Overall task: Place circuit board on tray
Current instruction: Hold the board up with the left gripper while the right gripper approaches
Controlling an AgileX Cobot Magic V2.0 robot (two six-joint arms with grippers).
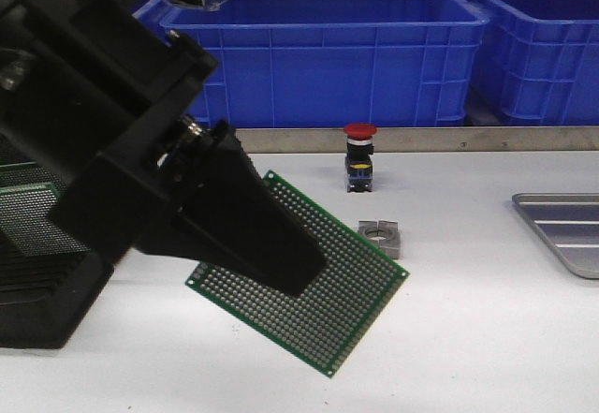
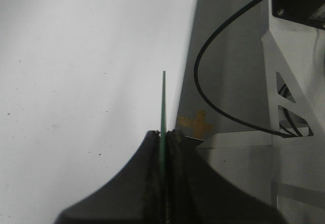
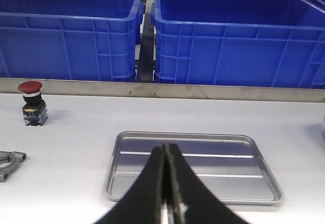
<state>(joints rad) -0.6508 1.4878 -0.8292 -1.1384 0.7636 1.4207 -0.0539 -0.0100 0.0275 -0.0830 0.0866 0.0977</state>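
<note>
**A:** Where is the circuit board [image 1: 318, 287]?

**B:** In the left gripper [image 1: 281, 263]. The black fingers are closed tight on its upper edge, so the green perforated board hangs tilted, off the white table [image 1: 468, 338], one corner pointing down. The left wrist view shows it edge-on, a thin green line [image 2: 163, 102] pinched between the pads. Gripping one edge probably leaves the far end free to be lowered flat.

**A:** And the tray [image 1: 566, 230]?

**B:** Well apart from that claw, empty, directly beyond the right gripper [image 3: 166, 183], whose fingers are pressed together holding nothing.

**A:** The surroundings?

**B:** Beyond the board stand a red-capped push button [image 1: 359, 155] and a grey metal clamp block [image 1: 380, 238]. Blue plastic bins [image 1: 328, 48] line the back, behind a metal rail [image 1: 421, 139].
</note>
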